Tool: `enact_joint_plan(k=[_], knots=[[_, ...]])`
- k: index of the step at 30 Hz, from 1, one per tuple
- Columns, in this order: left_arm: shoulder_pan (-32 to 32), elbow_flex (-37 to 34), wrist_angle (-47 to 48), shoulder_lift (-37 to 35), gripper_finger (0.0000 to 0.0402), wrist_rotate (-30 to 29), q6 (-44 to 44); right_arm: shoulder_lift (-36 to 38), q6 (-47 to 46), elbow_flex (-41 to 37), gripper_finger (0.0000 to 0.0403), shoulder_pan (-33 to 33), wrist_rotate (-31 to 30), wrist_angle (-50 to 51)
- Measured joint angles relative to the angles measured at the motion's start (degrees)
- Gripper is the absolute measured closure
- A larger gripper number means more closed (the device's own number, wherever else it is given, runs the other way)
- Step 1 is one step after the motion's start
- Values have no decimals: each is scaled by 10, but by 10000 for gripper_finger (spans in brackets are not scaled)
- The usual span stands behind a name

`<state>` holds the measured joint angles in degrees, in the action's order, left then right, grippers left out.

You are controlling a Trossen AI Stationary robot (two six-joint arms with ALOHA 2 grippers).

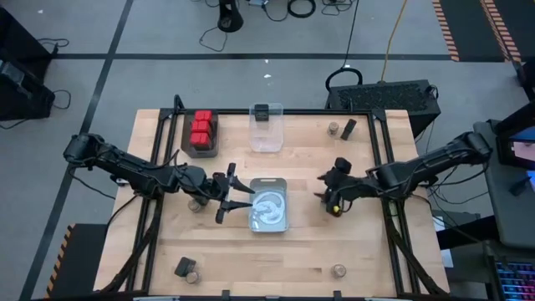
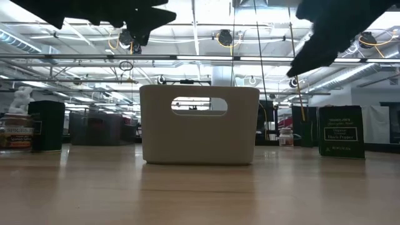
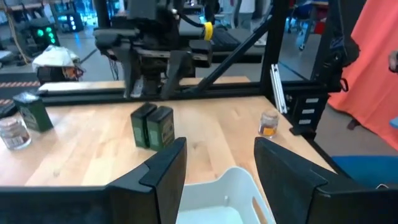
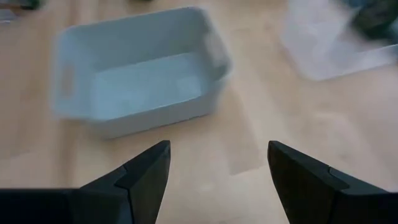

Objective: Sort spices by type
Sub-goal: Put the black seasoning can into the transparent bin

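Left gripper (image 1: pixel 237 198) above white bin's (image 1: pixel 269 219) left edge, fingers apart, empty. Right gripper (image 1: pixel 324 197) just right of bin, fingers apart, empty. Red spice boxes (image 1: pixel 201 128) in dark tray (image 1: pixel 201 151); black spice box (image 1: pixel 267 111), apparently, in clear bin (image 1: pixel 267 138).

The scene is evenly lit from overhead ceiling strips (image 2: pixel 125 57); the white bin (image 4: pixel 134 68) is blurred in the right wrist view.

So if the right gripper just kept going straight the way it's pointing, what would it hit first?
Most likely the white bin: the right gripper, open and empty, points at its near wall across bare table, though depth is unclear.
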<state>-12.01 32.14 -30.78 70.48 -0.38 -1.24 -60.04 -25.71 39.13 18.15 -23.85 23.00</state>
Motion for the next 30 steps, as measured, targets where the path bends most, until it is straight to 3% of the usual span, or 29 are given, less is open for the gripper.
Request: enact_joint_plan(k=[8, 14, 22, 30], knots=[[-4, 0, 4, 0, 208, 3, -11, 12, -103, 0, 151, 35, 22, 85], [-16, 0, 15, 0, 208, 3, -12, 11, -171, 0, 151, 54, 78, 107], [-16, 0, 13, 0, 208, 3, 6, 11, -196, 0, 151, 60, 73, 209], [-16, 0, 13, 0, 208, 2, 37, 10, -188, 0, 151, 59, 41, 234]])
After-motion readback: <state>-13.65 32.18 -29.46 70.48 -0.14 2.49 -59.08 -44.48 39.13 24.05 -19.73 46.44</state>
